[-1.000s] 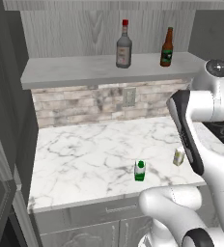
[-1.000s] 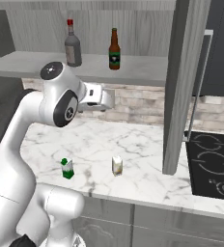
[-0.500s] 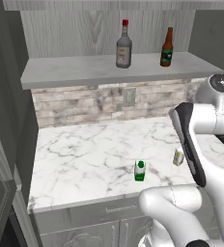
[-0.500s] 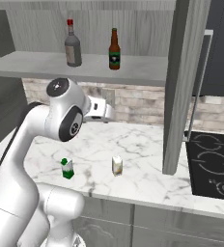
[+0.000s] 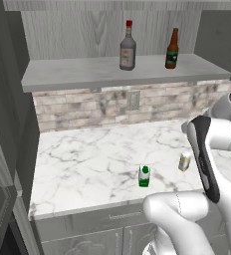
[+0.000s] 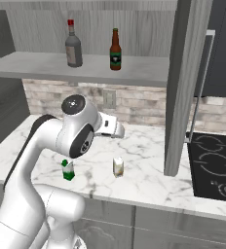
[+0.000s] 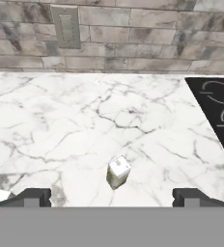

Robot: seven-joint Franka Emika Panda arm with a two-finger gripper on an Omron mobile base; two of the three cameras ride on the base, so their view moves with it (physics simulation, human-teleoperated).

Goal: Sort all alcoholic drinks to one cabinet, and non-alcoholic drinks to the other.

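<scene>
Two bottles stand on the wide cabinet's long grey shelf point(image 5: 77, 74): a clear-grey one with a red cap point(image 5: 128, 47) point(image 6: 73, 44) and a slimmer brown one point(image 5: 173, 50) point(image 6: 115, 51). On the marble counter are a green-and-white carton point(image 5: 144, 177) point(image 6: 67, 170) and a cream carton point(image 5: 185, 161) point(image 6: 118, 167). In the hand view my gripper point(image 7: 111, 198) is open wide, hovering above the cream carton point(image 7: 118, 172), which lies between and just beyond the fingertips point(image 7: 32, 197). The tall grey unit point(image 6: 183, 87) rises on the left; its shelf niche is out of view.
A black cooktop point(image 6: 215, 165) point(image 7: 220, 111) sits in the counter right of the cartons. A stone backsplash with a wall outlet point(image 7: 65, 26) closes the back. A black oven front point(image 6: 222, 48) is above the cooktop side. My own arm point(image 5: 207, 149) hides part of the counter.
My arm has swung lower and to the right, towards the cream carton. The jaws stayed open. Bottles and cartons have not moved.
</scene>
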